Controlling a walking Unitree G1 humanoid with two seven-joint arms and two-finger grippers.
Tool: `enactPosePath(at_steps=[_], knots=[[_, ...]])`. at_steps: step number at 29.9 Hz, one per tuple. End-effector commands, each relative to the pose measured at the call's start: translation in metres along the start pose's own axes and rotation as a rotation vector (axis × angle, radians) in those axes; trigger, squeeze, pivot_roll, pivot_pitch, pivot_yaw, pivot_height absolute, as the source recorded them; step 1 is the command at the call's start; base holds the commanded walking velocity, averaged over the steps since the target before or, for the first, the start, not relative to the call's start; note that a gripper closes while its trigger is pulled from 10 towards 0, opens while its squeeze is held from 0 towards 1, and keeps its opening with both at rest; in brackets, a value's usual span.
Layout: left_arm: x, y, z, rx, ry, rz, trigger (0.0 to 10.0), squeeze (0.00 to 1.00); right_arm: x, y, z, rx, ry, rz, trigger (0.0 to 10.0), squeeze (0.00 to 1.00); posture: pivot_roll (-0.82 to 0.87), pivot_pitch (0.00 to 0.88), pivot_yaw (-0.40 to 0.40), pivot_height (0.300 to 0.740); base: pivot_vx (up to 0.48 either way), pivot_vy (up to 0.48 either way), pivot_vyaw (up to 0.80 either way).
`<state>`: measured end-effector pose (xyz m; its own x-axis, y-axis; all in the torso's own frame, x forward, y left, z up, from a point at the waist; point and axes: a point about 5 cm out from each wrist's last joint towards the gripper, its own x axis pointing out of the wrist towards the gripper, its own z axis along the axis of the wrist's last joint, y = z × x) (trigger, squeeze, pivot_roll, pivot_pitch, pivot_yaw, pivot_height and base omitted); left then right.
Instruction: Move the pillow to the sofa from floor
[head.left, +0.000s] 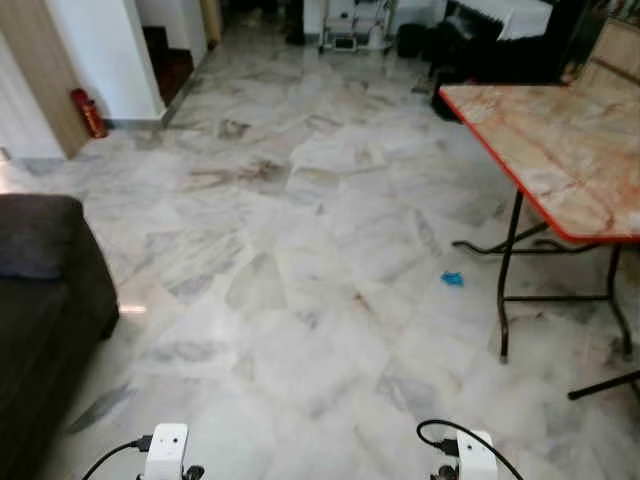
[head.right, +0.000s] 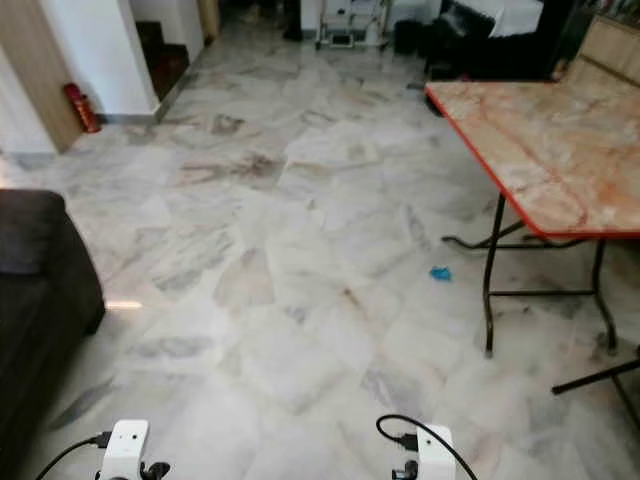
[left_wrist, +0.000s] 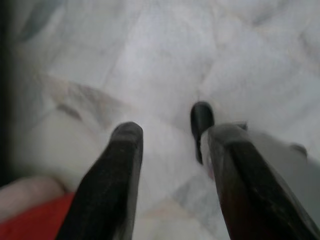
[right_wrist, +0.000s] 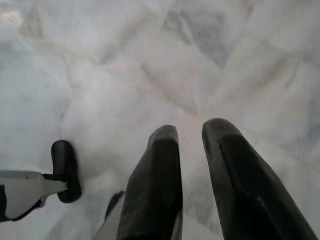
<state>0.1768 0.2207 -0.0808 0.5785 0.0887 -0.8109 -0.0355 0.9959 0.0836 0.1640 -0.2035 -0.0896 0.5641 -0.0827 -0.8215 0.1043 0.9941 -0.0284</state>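
I'm searching: no pillow on the floor I can see, so next I turn to find it. The dark sofa (head.left: 45, 300) sits at my far left. My left gripper (left_wrist: 167, 145) hangs empty, fingers apart; the right gripper (right_wrist: 192, 150) is empty too, narrowly parted. The marble floor (head.left: 300, 250) ahead lies open. The table (head.left: 560, 150) edges my right.
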Motion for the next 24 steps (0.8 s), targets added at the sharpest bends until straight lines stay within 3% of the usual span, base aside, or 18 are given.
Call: enactPosePath(at_steps=[1,13,19,24], knots=[[-0.006,-0.005,-0.028,0.041,0.092,-0.059,10.0,0.00,0.008,0.067,0.046,0.171,-0.049,0.110,10.0,0.00,-0.02,0.000,-0.042,0.740,0.000,0.000,0.00],[0.000,-0.023,-0.011,0.049,0.065,-0.076,10.0,0.00,0.008,0.068,0.047,0.155,-0.065,0.125,10.0,0.00,-0.02,0.000,-0.045,0.740,0.000,0.000,0.00],[0.006,-0.050,0.014,0.050,0.024,-0.104,10.0,0.00,0.008,0.068,0.047,0.150,-0.069,0.135,10.0,0.00,-0.02,0.000,-0.044,0.740,0.000,0.000,0.78],[0.007,-0.061,0.025,0.051,0.006,-0.115,10.0,0.00,0.008,0.069,0.047,0.150,-0.069,0.137,10.0,0.00,-0.02,0.000,-0.044,0.740,0.000,0.000,0.80]])
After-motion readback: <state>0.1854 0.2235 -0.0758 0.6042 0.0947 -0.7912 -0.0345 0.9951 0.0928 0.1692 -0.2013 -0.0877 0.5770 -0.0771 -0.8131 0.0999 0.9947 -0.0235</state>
